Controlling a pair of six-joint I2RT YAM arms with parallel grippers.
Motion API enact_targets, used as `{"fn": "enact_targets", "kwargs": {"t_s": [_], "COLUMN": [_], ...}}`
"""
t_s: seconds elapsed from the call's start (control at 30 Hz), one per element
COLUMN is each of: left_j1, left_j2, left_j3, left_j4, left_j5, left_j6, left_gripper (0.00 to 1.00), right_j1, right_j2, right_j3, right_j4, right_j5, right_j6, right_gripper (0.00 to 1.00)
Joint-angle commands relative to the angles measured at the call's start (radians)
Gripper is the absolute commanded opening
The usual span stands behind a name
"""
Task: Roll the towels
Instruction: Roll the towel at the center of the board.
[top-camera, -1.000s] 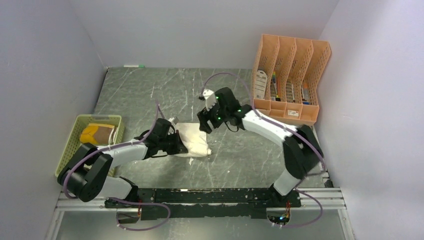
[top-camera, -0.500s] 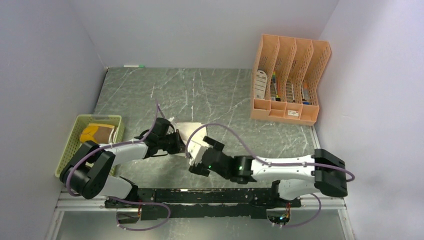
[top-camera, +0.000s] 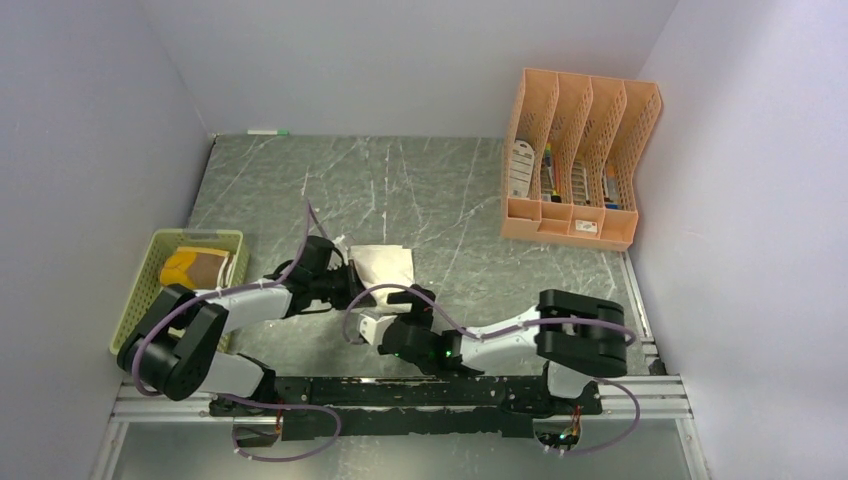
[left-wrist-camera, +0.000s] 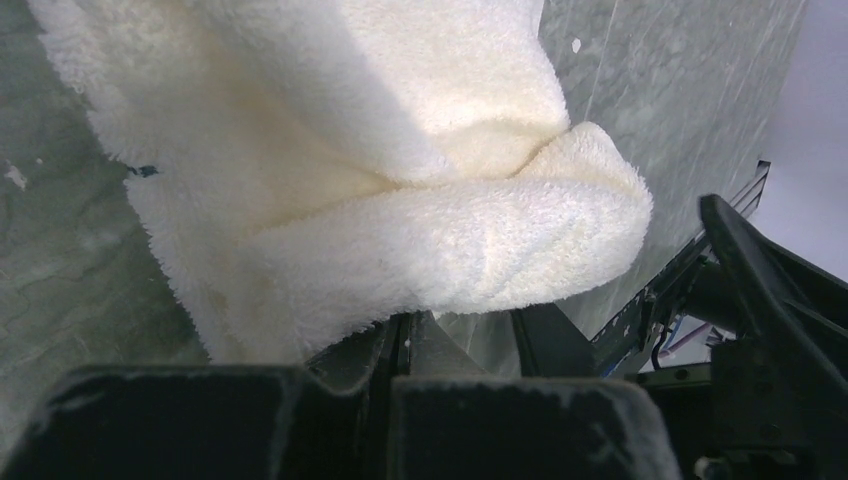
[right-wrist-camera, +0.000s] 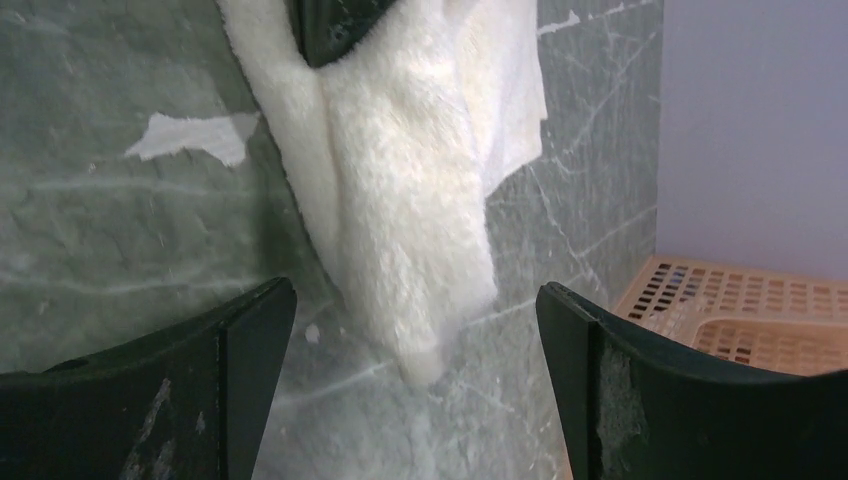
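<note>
The cream-white towel (top-camera: 385, 265) lies partly folded in the middle of the table; it also shows in the left wrist view (left-wrist-camera: 400, 180) and the right wrist view (right-wrist-camera: 400, 170). My left gripper (top-camera: 343, 285) is at its left edge, its tips buried in the fold (left-wrist-camera: 455, 325), and looks shut on it. My right gripper (top-camera: 377, 330) is wide open and empty just short of the towel's near end (right-wrist-camera: 415, 295). The brown towel with mustard edging (top-camera: 197, 268) lies bunched in the green mesh basket (top-camera: 150, 290).
An orange file rack (top-camera: 580, 160) with papers and pens stands at the back right. The basket is at the left wall. The black front rail (top-camera: 400, 390) runs just in front of my right arm, which lies low along the near edge. Walls close three sides.
My right arm has swung from the towel's far side round to its near side and dropped low. The towel has kept about the same shape. My left gripper has stayed at the towel's left edge.
</note>
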Motion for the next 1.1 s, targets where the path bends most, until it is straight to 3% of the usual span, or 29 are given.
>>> {"fn": "enact_targets", "kwargs": {"t_s": [0.0,0.23,0.37,0.47,0.53,0.73,0.93,1.07], "left_j1": [0.018,0.037,0.051,0.063,0.069,0.089,0.094,0.099], "left_j2": [-0.014,-0.03,-0.044,-0.049,-0.054,-0.102,-0.277,-0.336], "left_j3": [-0.021,-0.028,-0.035,-0.035,-0.033,0.0,0.109,0.202], "left_j4": [-0.062,-0.071,-0.079,-0.086,-0.097,-0.159,-0.278,-0.398], "left_j5": [0.028,0.07,0.087,0.099,0.102,0.111,0.128,0.112], "left_j6": [0.036,0.042,0.047,0.052,0.058,0.08,0.141,0.219], "left_gripper": [0.07,0.07,0.07,0.07,0.07,0.07,0.07,0.07], "right_j1": [-0.022,-0.057,-0.087,-0.147,-0.189,-0.312,-0.493,-0.556], "right_j2": [0.082,0.162,0.165,0.157,0.148,0.147,0.199,0.283], "right_j3": [0.032,0.054,0.086,0.137,0.153,0.247,0.494,0.624], "right_j4": [0.171,0.166,0.076,-0.034,-0.073,-0.239,-0.553,-0.724], "right_j5": [-0.044,-0.118,-0.196,-0.331,-0.44,-0.791,-1.252,-1.48], "right_j6": [-0.102,-0.105,-0.048,0.036,0.08,0.157,0.196,0.192], "right_gripper": [0.91,0.78,0.57,0.39,0.33,0.22,0.22,0.24]}}
